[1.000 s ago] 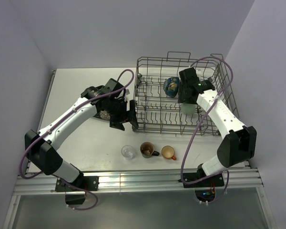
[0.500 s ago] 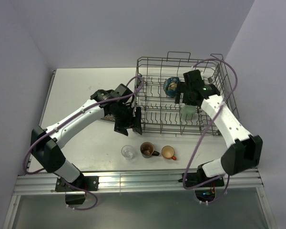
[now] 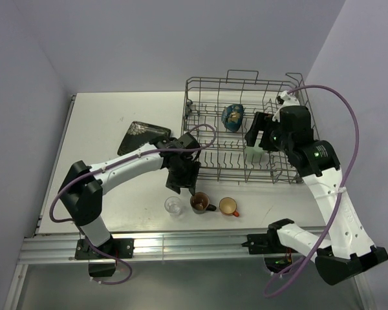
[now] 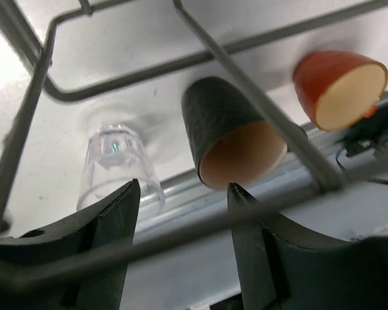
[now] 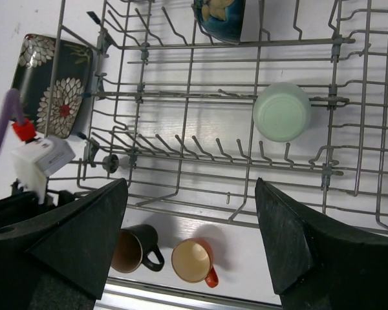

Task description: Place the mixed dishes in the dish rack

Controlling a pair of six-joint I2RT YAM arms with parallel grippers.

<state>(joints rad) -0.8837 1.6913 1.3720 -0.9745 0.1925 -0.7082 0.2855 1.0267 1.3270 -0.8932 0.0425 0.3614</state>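
The dish rack (image 3: pixel 249 132) is laid lengthwise across the table (image 3: pixel 100 119), with the bowl (image 3: pixel 233 117) on edge and the green cup (image 5: pixel 282 111), seemingly mouth down, inside. The plate (image 3: pixel 142 134) lies to its left. The glass (image 3: pixel 174 206), brown mug (image 3: pixel 199 203) and orange mug (image 3: pixel 228 206) are lined along the near edge. The left gripper (image 4: pixel 184 194) and right gripper (image 5: pixel 190 184) are spread, empty.

Seen through the grey wires of the dish rack (image 4: pixel 313 161), a clear glass (image 4: pixel 116 168) stands at centre left, a dark brown mug (image 4: pixel 229 139) in the middle and an orange mug (image 4: pixel 339 87) at upper right, on a white table (image 4: pixel 149 32). Along the bottom edge, the left gripper (image 4: pixel 184 194) has its black fingers spread with nothing between them.
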